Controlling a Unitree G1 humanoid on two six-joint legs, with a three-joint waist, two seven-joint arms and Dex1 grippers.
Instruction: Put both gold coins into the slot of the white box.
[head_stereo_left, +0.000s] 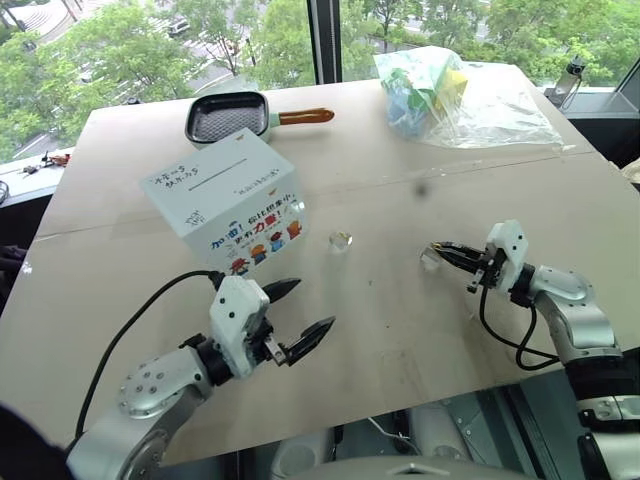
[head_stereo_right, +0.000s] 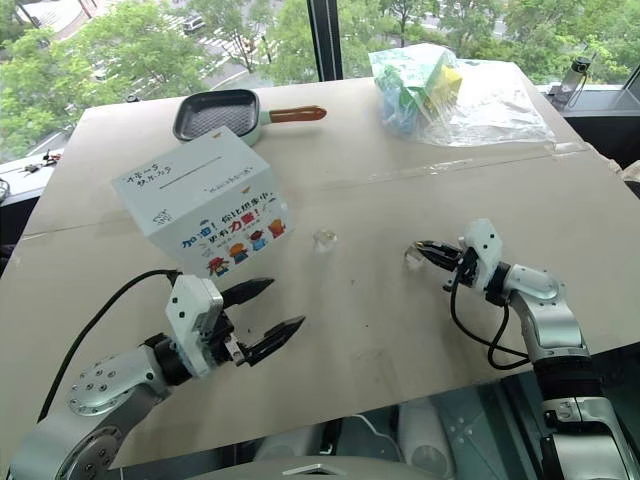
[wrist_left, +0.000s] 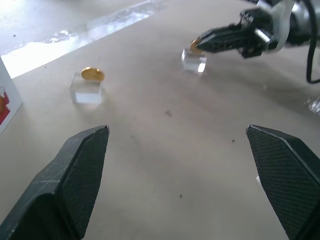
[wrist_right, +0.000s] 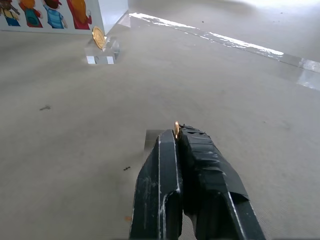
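Note:
The white box (head_stereo_left: 225, 195) stands at the left of the table, its slot (head_stereo_left: 220, 178) running across the top face beside the handwriting. One gold coin (wrist_left: 92, 74) rests on a small clear block (head_stereo_left: 340, 240) just right of the box. The other gold coin (wrist_right: 176, 129) is pinched edge-on between the tips of my right gripper (head_stereo_left: 440, 248), which is shut on it right above a second clear block (wrist_left: 194, 61). My left gripper (head_stereo_left: 312, 305) hangs open and empty near the table's front edge, below the box.
A dark square pan (head_stereo_left: 228, 117) with an orange handle lies behind the box. A clear plastic bag (head_stereo_left: 460, 95) of colourful items sits at the back right. A bottle (head_stereo_left: 570, 80) stands beyond the table's far right corner.

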